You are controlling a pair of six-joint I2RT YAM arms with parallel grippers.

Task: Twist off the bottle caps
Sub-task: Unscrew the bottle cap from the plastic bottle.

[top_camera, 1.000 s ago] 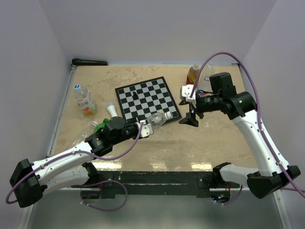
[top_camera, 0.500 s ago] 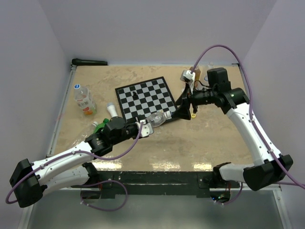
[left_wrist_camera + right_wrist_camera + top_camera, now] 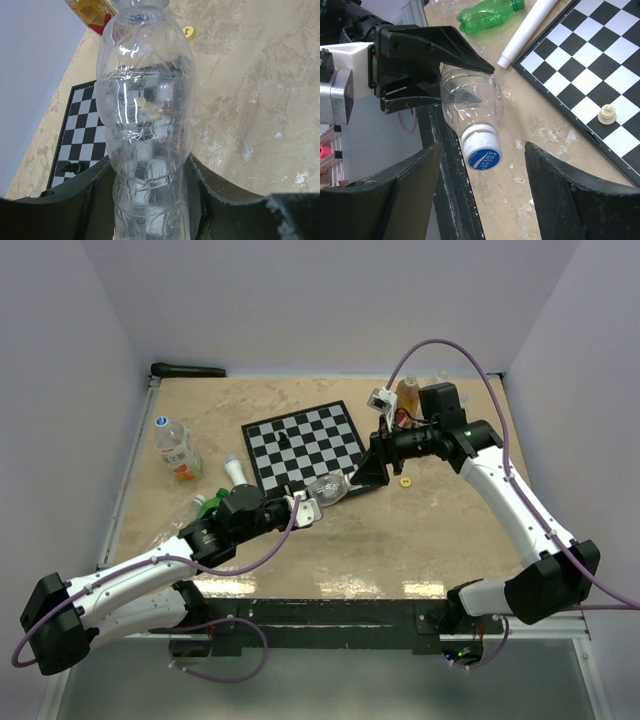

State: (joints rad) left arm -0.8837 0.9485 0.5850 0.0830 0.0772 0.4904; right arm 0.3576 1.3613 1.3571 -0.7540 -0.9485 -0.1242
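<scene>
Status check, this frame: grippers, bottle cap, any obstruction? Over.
Left gripper: jaws shut on clear bottle, held level. Right gripper: jaws open either side of blue-white cap, no contact. Nothing between jaws and cap.

Clear bottle (image 3: 470, 107) horizontal, blue-white cap (image 3: 481, 150) still on

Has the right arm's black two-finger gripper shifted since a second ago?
Yes. The right gripper has moved left in the top view, from bare table to the near right corner of the black-and-white chessboard, toward the clear plastic bottle.
</scene>
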